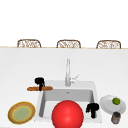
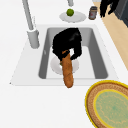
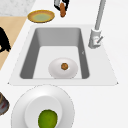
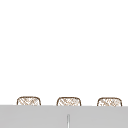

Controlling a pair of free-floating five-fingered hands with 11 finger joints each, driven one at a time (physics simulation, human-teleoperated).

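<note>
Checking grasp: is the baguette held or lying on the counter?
Held. The left robot hand is curled round the baguette, which sits level above the sink edge.

Left hand point(image 1: 39, 82): fingers curled downward in closed grip, hovering at left (palm faces down in left side view). Right hand point(image 1: 92, 108): hanging lower right, fingers loosely curled downward, holding nothing.
</note>
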